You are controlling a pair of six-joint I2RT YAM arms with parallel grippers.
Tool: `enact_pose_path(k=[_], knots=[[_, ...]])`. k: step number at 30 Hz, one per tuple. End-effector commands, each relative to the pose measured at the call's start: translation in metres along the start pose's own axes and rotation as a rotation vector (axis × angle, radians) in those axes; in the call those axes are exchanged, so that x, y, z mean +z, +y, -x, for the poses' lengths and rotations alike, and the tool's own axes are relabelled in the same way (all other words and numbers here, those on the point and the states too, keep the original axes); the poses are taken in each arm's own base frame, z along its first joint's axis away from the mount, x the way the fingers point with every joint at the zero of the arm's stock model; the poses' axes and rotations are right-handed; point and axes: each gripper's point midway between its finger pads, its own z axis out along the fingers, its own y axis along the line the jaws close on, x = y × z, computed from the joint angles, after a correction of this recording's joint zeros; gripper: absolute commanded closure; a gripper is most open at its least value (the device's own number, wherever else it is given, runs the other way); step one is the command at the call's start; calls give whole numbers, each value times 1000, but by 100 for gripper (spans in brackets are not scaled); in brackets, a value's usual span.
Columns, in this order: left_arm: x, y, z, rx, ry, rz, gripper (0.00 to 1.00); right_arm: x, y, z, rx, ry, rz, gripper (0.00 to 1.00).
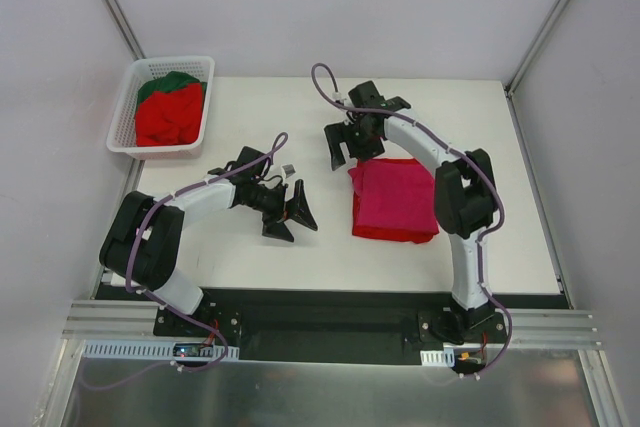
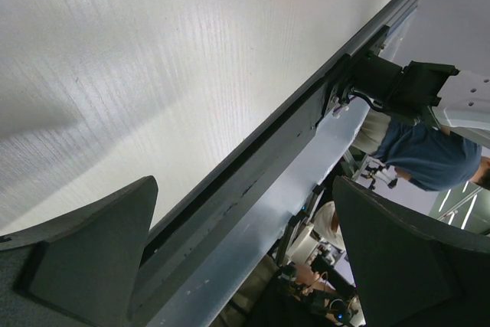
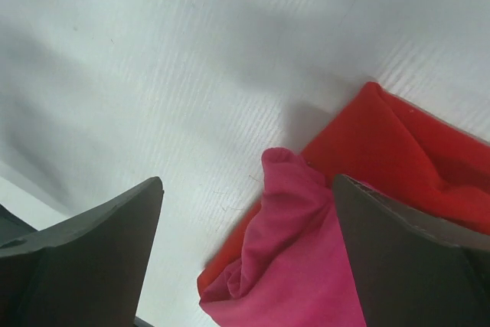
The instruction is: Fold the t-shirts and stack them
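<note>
- The magenta-pink t-shirt [image 1: 393, 195] lies folded into a rough square on the right half of the table [image 1: 250, 112], on top of a folded red t-shirt [image 1: 392, 235] whose edge shows along the stack's near and left sides.
- In the right wrist view a rolled corner of the pink cloth [image 3: 295, 266] overlaps the red layer [image 3: 398, 151], which lies flat on the white surface.
- The right arm [image 1: 465, 197] rises from its base at the near edge, bends at the elbow beside the stack and reaches forward and left over it, its wrist tipped downward.
- The right gripper [image 1: 350, 147] hangs over the stack's far-left corner — jaws spread wide, the pink corner showing between the two dark fingers [image 3: 84, 258], nothing pinched.
- The left arm [image 1: 150, 242] is folded low, its forearm stretched rightward across the middle of the table.
- The left gripper [image 1: 291, 212] hovers over bare tabletop well left of the stack — jaws fully apart and holding nothing; its wrist view looks past the fingers [image 2: 84, 254] along the table to the dark rail [image 2: 253, 158] at the near edge.
- A white lattice basket [image 1: 156, 151] sits at the far-left corner, holding a crumpled red t-shirt [image 1: 165, 119] with a dark green t-shirt [image 1: 170, 82] at its far end.
</note>
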Motion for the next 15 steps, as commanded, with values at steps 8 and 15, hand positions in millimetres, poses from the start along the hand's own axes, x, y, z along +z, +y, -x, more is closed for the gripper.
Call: enact_pose_path(k=[8,15], knots=[[-2,-1,-6,12,16,-11,1,1,6,-15,-11,25,19,4],[-1,-5,-4,20,20,-14,1,-43,18,5,-12,-81,43,4]])
